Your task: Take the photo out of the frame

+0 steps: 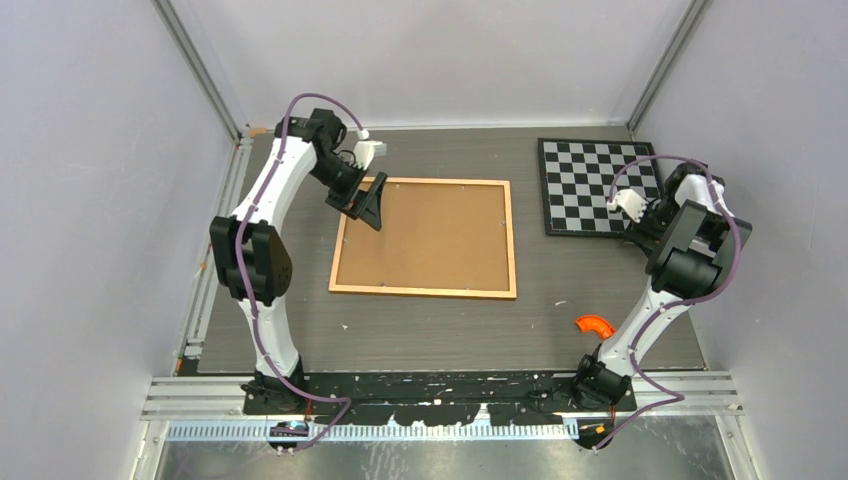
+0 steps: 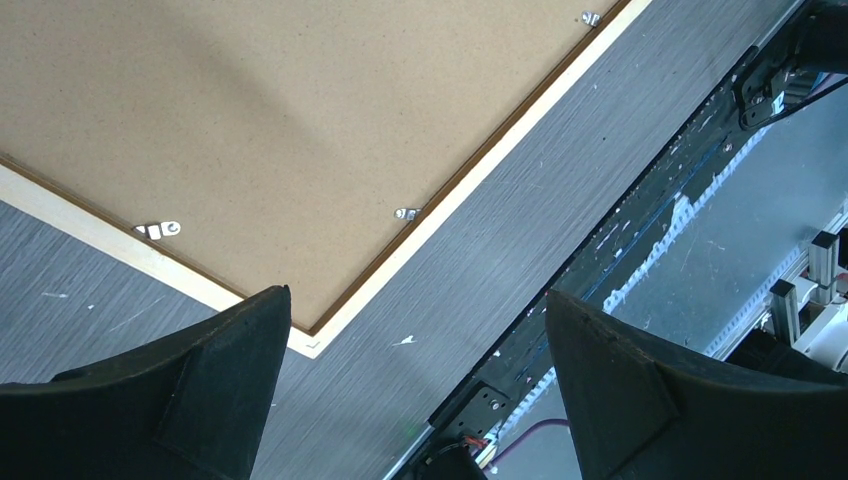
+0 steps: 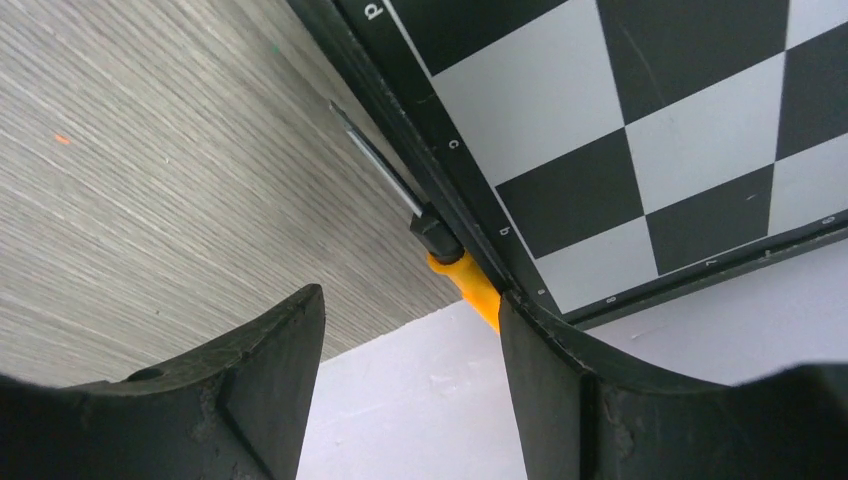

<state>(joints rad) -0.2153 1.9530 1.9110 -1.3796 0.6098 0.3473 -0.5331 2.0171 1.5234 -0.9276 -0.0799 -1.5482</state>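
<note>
The frame [image 1: 424, 292] lies back up in the middle of the table, its brown fibreboard backing [image 1: 430, 235] held by small clips [image 2: 405, 213]. The photo is hidden beneath that board. My left gripper [image 1: 366, 206] hovers over the frame's far left edge. In the left wrist view it [image 2: 415, 293] stands open and empty above the frame's corner [image 2: 310, 345]. My right gripper [image 3: 410, 300] is open beside the checkerboard's edge, an orange handle between its fingers. Its right fingertip [image 3: 525, 325] is close against the orange handle of a tool [image 3: 470, 285].
A black-and-white checkerboard [image 1: 600, 185] lies at the back right. The orange-handled tool has a metal shaft [image 3: 375, 160] that runs along the board's edge. A small orange curved piece [image 1: 595, 324] sits near the right arm's base. Grey walls enclose the table.
</note>
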